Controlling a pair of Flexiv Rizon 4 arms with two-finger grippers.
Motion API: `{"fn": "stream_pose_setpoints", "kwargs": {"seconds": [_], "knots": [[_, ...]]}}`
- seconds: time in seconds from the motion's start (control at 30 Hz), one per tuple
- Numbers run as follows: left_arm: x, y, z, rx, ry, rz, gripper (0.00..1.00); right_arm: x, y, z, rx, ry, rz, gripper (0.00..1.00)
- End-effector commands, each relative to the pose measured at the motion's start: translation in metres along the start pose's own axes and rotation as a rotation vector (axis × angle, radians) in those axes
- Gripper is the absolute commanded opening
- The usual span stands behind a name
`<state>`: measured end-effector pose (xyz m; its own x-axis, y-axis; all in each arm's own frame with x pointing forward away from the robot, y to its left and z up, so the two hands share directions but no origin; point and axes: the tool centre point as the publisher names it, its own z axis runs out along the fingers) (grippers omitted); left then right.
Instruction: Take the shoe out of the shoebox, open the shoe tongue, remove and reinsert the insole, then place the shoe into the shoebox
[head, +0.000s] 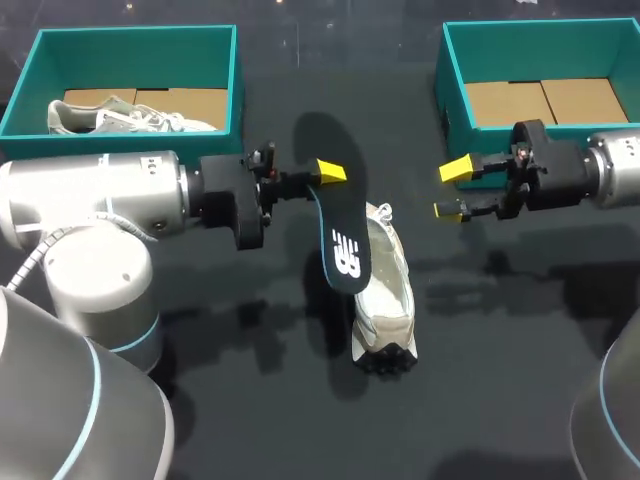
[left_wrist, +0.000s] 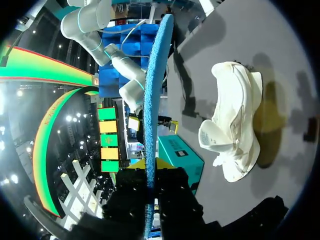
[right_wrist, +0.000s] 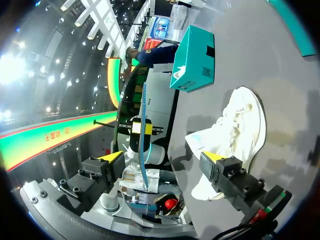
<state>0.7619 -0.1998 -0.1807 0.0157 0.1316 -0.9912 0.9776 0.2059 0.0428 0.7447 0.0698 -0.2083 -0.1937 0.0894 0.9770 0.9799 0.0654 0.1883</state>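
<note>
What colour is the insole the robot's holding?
The insole is black with a white logo and blue edge, clearest in the head view.

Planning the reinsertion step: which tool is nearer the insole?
Left. The left tool is shut on one side edge of the insole; the right tool is open, well apart from it, beside the empty shoebox.

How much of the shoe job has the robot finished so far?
About halfway. The shoe is already out, lying on the table, and its insole is out too. Right now the left jaws pinch the insole up near the shoe; the right jaws are open and empty. Left to do: slide the insole back in, then put the shoe into the empty shoebox.
</note>
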Motion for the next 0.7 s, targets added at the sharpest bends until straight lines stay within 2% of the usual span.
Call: {"fn": "stream_pose_setpoints", "kwargs": {"seconds": [0.03, 0.1, 0.27, 0.43, 0.5, 0.7], "knots": [[-0.003, -0.005, -0.009, -0.003, 0.016, -0.001, 0.0, 0.001, -0.001, 0.0, 0.0, -0.003, 0.0, 1.0], [-0.003, -0.005, -0.009, -0.003, 0.016, -0.001, 0.0, 0.001, -0.001, 0.0, 0.0, -0.003, 0.0, 1.0], [-0.01, -0.024, -0.017, 0.009, 0.054, -0.144, 0.0, -0.003, -0.001, -0.011, 0.164, -0.131, -0.092, 1.0], [-0.013, -0.047, -0.026, 0.051, 0.073, -0.274, 0.0, -0.017, -0.008, -0.034, 0.252, -0.219, -0.206, 1.0], [-0.017, -0.061, -0.029, 0.075, 0.097, -0.257, 0.0, -0.028, -0.012, -0.044, 0.278, -0.276, -0.233, 1.0], [-0.017, -0.061, -0.029, 0.075, 0.097, -0.257, 0.0, -0.028, -0.012, -0.044, 0.278, -0.276, -0.233, 1.0]]}}
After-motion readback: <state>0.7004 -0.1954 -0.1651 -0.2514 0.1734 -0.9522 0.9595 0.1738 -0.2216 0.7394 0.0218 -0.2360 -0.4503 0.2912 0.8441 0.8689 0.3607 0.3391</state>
